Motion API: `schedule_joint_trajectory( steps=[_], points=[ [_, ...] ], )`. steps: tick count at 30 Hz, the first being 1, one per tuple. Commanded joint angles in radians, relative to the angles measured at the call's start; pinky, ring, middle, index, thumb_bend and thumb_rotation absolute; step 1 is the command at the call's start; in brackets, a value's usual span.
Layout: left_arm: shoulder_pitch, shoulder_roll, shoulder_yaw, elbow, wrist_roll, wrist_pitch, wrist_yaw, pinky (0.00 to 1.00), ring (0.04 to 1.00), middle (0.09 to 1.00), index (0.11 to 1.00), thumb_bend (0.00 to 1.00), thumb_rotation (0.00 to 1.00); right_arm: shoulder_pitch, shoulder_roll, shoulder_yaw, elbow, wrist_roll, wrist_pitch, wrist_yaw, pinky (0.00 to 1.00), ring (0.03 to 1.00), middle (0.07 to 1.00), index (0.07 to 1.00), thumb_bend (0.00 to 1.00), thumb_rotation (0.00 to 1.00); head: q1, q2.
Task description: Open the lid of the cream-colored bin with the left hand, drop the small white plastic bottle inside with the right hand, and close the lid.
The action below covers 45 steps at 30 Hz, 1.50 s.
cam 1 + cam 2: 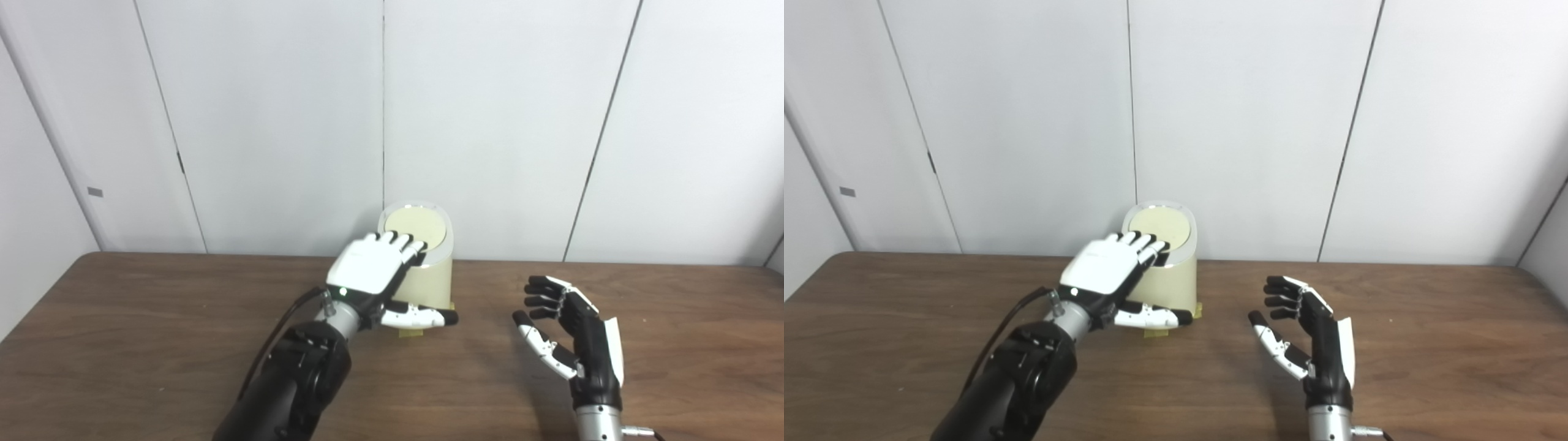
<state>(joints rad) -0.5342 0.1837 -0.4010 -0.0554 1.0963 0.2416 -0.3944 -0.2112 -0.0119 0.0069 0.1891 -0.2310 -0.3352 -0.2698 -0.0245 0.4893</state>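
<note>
The cream-colored bin (432, 282) stands at the back middle of the table, its round lid (418, 225) slanted and closed. My left hand (373, 269) rests palm down with its fingertips (404, 240) on the lid's near edge and its thumb stretched out in front of the bin; it holds nothing. My right hand (566, 327) hovers open to the right of the bin, palm facing left, fingers curled and empty. No small white bottle shows in either view.
The brown wooden table (153, 343) runs the full width of the picture. White wall panels (275, 122) stand right behind the bin. Yellow tape (411, 332) marks the bin's base.
</note>
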Motion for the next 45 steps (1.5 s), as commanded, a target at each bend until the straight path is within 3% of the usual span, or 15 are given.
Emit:
schedule_joint_trajectory(
  steps=[1,10,16,22,33,38,45],
  points=[
    [-0.065,-0.006,0.009,-0.019,0.003,0.005,0.011,1.00,1.000,1.000,1.000,0.87,1.00,-0.010,0.025,0.010,0.024,-0.012,-0.044,-0.010,0.54,0.618,0.653,0.654,0.25,0.15,0.000,0.000],
    [-0.117,-0.023,-0.010,-0.026,0.114,0.088,-0.063,1.00,1.000,1.000,1.000,0.90,0.99,-0.010,0.028,0.015,0.025,-0.019,-0.044,-0.009,0.54,0.622,0.653,0.655,0.24,0.15,-0.003,-0.001],
    [-0.111,-0.018,-0.013,-0.013,0.141,0.068,0.006,1.00,1.000,1.000,1.000,0.90,0.94,-0.012,0.031,0.013,0.028,-0.012,-0.047,-0.011,0.54,0.626,0.659,0.660,0.25,0.15,-0.003,-0.002],
    [-0.105,-0.004,-0.020,-0.022,0.166,0.063,0.023,1.00,1.000,1.000,1.000,0.91,0.93,-0.016,0.030,0.012,0.035,-0.011,-0.052,-0.012,0.55,0.627,0.658,0.659,0.24,0.14,-0.001,-0.005],
    [-0.114,0.022,-0.028,-0.051,0.201,0.034,-0.042,1.00,1.000,1.000,1.000,0.93,0.98,-0.022,0.029,0.014,0.036,-0.033,-0.042,-0.018,0.54,0.622,0.654,0.657,0.24,0.19,0.000,-0.005],
    [-0.109,0.042,-0.054,-0.039,0.203,-0.016,-0.059,1.00,1.000,0.903,0.877,0.96,0.96,-0.021,0.037,0.012,0.034,-0.031,-0.043,-0.019,0.54,0.622,0.655,0.660,0.25,0.20,-0.004,-0.004],
    [-0.107,0.061,-0.077,-0.014,0.155,-0.094,-0.110,1.00,0.882,0.708,0.680,0.98,0.93,-0.024,0.040,0.013,0.027,-0.041,-0.044,-0.023,0.53,0.617,0.650,0.655,0.24,0.18,-0.008,0.001]
  ],
)
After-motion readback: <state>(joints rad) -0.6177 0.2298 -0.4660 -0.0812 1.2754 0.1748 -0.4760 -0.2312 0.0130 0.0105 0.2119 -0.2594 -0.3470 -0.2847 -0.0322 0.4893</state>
